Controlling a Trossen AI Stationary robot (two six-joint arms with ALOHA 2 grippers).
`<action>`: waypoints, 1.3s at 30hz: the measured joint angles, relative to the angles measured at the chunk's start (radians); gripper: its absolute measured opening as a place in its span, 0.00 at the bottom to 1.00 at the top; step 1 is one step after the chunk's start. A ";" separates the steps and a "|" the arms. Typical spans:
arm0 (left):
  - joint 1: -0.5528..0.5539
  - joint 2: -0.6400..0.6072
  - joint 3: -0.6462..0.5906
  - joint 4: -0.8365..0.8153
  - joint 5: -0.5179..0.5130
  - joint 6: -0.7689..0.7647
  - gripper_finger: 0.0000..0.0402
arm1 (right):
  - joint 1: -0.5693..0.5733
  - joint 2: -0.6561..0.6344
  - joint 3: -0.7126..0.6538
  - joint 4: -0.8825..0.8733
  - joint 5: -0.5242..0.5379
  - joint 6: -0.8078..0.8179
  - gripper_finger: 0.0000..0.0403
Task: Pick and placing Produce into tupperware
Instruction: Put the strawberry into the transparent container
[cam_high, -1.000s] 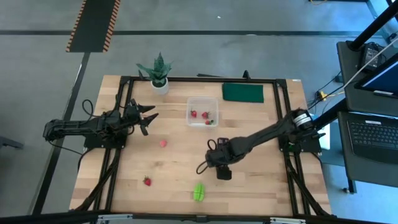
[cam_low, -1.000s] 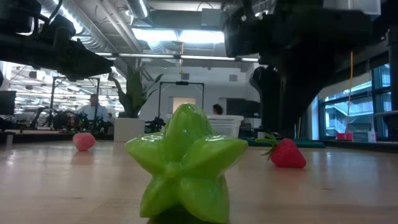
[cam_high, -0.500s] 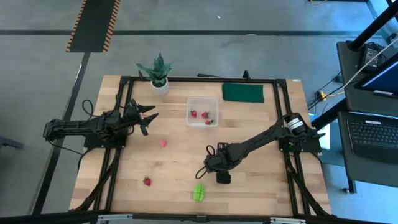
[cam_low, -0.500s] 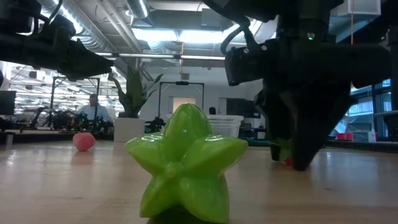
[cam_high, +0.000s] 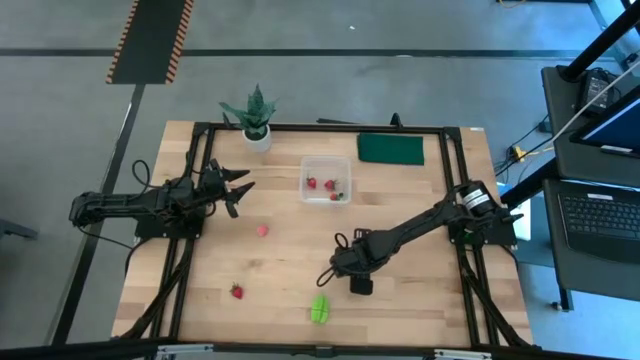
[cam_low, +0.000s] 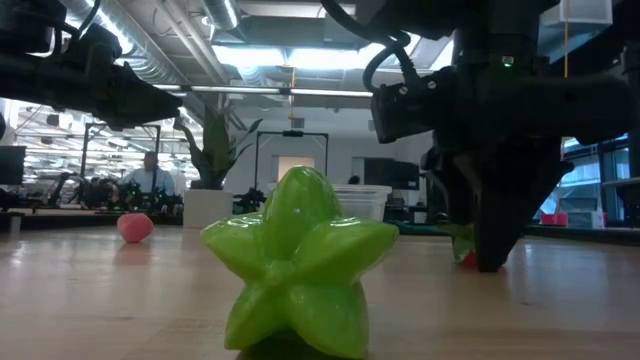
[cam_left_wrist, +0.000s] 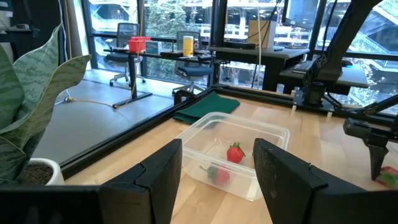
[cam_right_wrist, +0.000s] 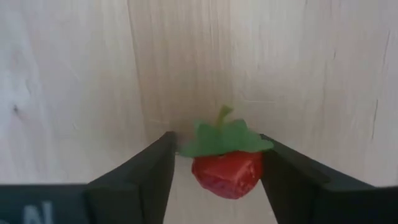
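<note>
My right gripper (cam_high: 350, 272) points down at the table's near middle, open, its fingers on either side of a red strawberry (cam_right_wrist: 227, 171) that lies on the wood. In the low view only a sliver of that strawberry (cam_low: 466, 258) shows beside the gripper (cam_low: 487, 262). The clear tupperware (cam_high: 326, 180) sits toward the far edge with a few red berries inside. A pinkish piece (cam_high: 262, 230), another red berry (cam_high: 237, 291) and the lime-green star-shaped piece (cam_high: 319, 308) lie loose on the table. My left gripper (cam_high: 237, 186) waits open at the left, facing the tupperware (cam_left_wrist: 233, 158). My right gripper comes from above, pointing down, with one finger (cam_right_wrist: 158, 165) on each side of the strawberry. The tips of its green leaves (cam_right_wrist: 186, 149) reach both fingers. Whether the fingers touch the red body I cannot tell. The berry rests on the table.
A spiky green plant in a white pot (cam_high: 256, 120) stands at the far left corner and a flat dark green pad (cam_high: 390, 148) lies at the far edge, right of the tupperware. Bare wood lies between the tupperware and the right gripper. A person shows far back in the room.
My right gripper has moved toward the near edge and come down over the strawberry, which stood clear in front of it a second ago and now sits between the fingers, mostly hidden in the low view. The strawberry has moved slightly.
</note>
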 joint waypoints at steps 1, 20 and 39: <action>0.000 0.000 0.000 0.000 0.000 0.000 0.48 | 0.000 -0.001 -0.007 0.008 -0.003 0.000 0.53; 0.000 0.000 0.000 0.000 0.000 0.000 0.48 | 0.000 0.001 -0.017 0.038 -0.004 -0.008 0.41; 0.000 0.000 0.000 0.000 0.000 -0.002 0.48 | -0.129 0.008 0.447 -0.281 0.074 -0.328 0.38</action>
